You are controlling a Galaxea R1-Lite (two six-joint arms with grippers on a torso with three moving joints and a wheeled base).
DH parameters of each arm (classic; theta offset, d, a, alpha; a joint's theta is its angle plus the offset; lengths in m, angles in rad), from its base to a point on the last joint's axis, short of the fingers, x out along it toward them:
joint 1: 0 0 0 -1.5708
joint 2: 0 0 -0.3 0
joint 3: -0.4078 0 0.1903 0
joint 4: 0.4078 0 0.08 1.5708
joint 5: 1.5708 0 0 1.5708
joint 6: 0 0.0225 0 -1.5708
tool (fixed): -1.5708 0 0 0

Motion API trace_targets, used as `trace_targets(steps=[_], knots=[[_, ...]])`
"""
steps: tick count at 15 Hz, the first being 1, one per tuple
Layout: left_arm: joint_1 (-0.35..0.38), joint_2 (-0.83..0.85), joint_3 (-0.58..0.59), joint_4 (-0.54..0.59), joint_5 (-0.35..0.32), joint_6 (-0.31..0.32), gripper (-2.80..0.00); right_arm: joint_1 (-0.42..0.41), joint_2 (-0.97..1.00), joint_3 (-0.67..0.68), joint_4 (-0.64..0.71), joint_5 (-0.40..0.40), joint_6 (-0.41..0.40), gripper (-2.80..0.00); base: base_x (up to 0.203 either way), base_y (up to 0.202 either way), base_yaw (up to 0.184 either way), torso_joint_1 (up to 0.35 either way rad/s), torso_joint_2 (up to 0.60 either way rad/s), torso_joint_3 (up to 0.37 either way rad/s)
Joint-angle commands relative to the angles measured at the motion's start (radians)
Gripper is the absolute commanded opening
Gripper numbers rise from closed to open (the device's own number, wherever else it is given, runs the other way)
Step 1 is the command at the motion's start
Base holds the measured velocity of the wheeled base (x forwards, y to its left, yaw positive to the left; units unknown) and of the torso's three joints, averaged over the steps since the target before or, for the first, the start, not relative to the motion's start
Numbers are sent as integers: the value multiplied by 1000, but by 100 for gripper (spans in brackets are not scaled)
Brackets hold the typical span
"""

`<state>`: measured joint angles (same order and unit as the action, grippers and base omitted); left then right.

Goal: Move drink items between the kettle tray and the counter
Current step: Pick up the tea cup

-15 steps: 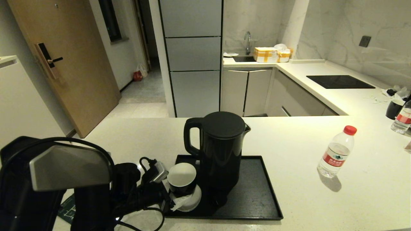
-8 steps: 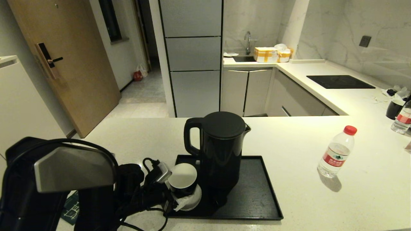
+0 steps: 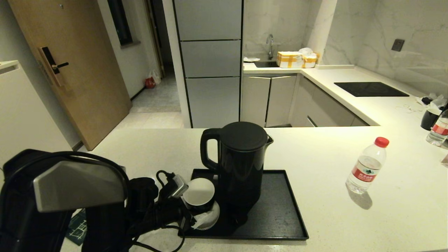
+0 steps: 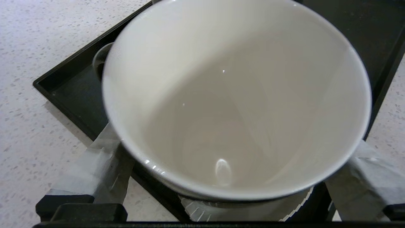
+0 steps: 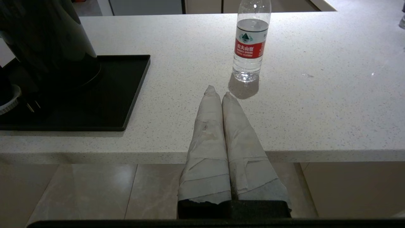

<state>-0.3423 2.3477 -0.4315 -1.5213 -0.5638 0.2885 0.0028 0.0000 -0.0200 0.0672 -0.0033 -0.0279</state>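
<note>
The small black cup, white inside, sits just over a white saucer at the left end of the kettle tray. My left gripper is open around the cup, its taped fingers at the cup's two sides. The black kettle stands upright on the tray beside the cup. The clear bottle with a red cap stands on the counter to the right. My right gripper is shut and empty at the counter's front edge, short of the bottle.
A second black cup and a second bottle stand at the far right of the counter. A black hob panel lies on the back counter. A camera and its cord sit on my left wrist.
My left arm has barely moved, and the cup stays over the saucer. Kettle, tray and bottle have not moved.
</note>
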Motion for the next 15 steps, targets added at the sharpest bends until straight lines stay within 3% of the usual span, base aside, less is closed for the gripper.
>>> trace_targets(steps=[1,2,3,11,13,15], knots=[[0,-2,-1,-9,-2,1,0,0,2,0,0,0,-1,-280,0,0,0,0,0,0],[0,-2,-1,-9,-2,1,0,0,2,0,0,0,-1,-280,0,0,0,0,0,0],[0,1,-6,-9,1,1,-280,0,2,0,0,0,0,-280,0,0,0,0,0,0],[-2,-18,10,-9,4,-2,-280,0,2,0,0,0,0,-280,0,0,0,0,0,0],[2,-95,18,-9,9,-61,-280,0,2,0,0,0,-1,-280,0,0,0,0,0,0],[16,-131,19,-9,78,-113,-280,0,2,0,0,0,0,-280,0,0,0,0,0,0]])
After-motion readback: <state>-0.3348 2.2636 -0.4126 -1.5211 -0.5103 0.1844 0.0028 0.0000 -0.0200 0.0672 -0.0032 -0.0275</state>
